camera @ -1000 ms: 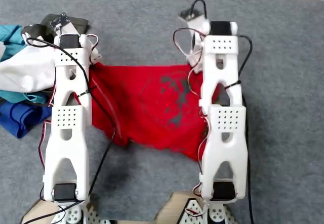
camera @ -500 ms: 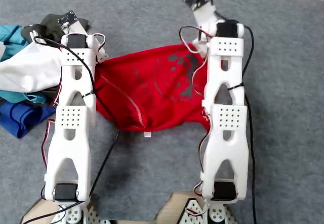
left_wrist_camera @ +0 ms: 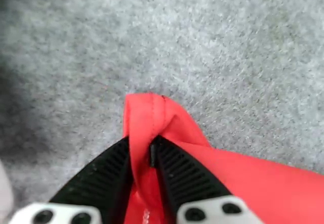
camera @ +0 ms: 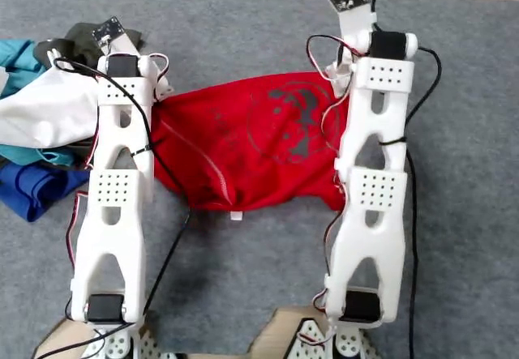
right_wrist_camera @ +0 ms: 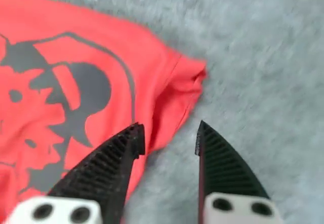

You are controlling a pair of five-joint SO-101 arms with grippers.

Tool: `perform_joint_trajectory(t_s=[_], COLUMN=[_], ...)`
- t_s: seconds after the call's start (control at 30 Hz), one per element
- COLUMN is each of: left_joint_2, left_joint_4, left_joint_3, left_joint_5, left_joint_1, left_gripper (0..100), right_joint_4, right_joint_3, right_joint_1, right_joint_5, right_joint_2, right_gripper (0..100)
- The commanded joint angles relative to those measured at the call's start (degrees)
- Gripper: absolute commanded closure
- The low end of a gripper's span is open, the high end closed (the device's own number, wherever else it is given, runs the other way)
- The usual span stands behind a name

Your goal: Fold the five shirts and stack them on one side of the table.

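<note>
Left gripper [left_wrist_camera: 143,145] clamped on 1 corner of red shirt [camera: 243,140], spread on grey table [camera: 243,19]; right gripper [right_wrist_camera: 167,133] agape beside opposite corner. Risk: 1-sided tug skewing and bunching cloth.

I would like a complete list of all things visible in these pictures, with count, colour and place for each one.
red shirt: one, red with a dark print, spread mid-table between the arms.
white shirt: one, white, on top of the pile on the left arm's side.
teal shirt: one, teal, in that pile, partly under the white one.
blue shirt: one, dark blue, at the pile's near end.
dark shirt: one, olive-grey, at the pile's far end.
table: one, grey fuzzy cover, under everything.
left arm: one, white.
right arm: one, white.
left tool: one, black, shut on the red shirt's edge.
right tool: one, black, open beside the shirt's corner.
</note>
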State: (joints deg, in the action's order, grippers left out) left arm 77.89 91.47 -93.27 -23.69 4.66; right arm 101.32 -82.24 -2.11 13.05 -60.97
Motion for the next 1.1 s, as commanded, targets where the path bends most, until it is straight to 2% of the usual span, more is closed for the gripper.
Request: perform_joint_trajectory(t_s=[0.0,0.23,0.37,0.43,0.5,0.53,0.73,0.83,0.93,1.07], left_joint_2=[-1.2,-1.2,-1.2,-1.2,-1.2,-1.2,-1.1,-1.1,-1.1,-1.1], left_joint_4=[-0.9,-0.8,-0.7,-0.7,-0.7,-0.7,-0.5,-0.5,-0.5,-0.5], left_joint_3=[-2.7,-2.7,-2.6,-2.6,-2.6,-2.6,-2.6,-2.6,-2.6,-2.6], left_joint_5=[0.4,0.4,0.4,0.4,0.4,0.4,0.4,0.4,0.4,0.4], left_joint_1=[-0.4,-0.3,-0.3,-0.3,-0.2,-0.2,-0.3,-0.2,-0.2,-0.1], left_gripper=[98,98,98,98,98,98,98,98,98,98], right_joint_4=[1.1,0.3,-5.5,-6.5,-6.5,-6.5,-0.5,-0.1,-2.5,-10.8], right_joint_3=[9.4,35.5,47.2,50.8,52.6,53.4,56.0,60.2,67.8,85.3], right_joint_1=[2.1,4.8,7.4,7.6,7.3,6.9,6.1,5.2,5.4,7.4], right_joint_5=[-3.8,-5.6,-4.2,-3.8,-3.0,-2.2,2.6,5.0,8.4,14.9], right_joint_2=[8.9,17.9,17.4,17.4,17.4,17.4,18.3,23.5,31.0,40.6], right_gripper=[81.7,81.7,81.8,85.7,95.3,99.8,99.5,99.5,99.4,99.4])
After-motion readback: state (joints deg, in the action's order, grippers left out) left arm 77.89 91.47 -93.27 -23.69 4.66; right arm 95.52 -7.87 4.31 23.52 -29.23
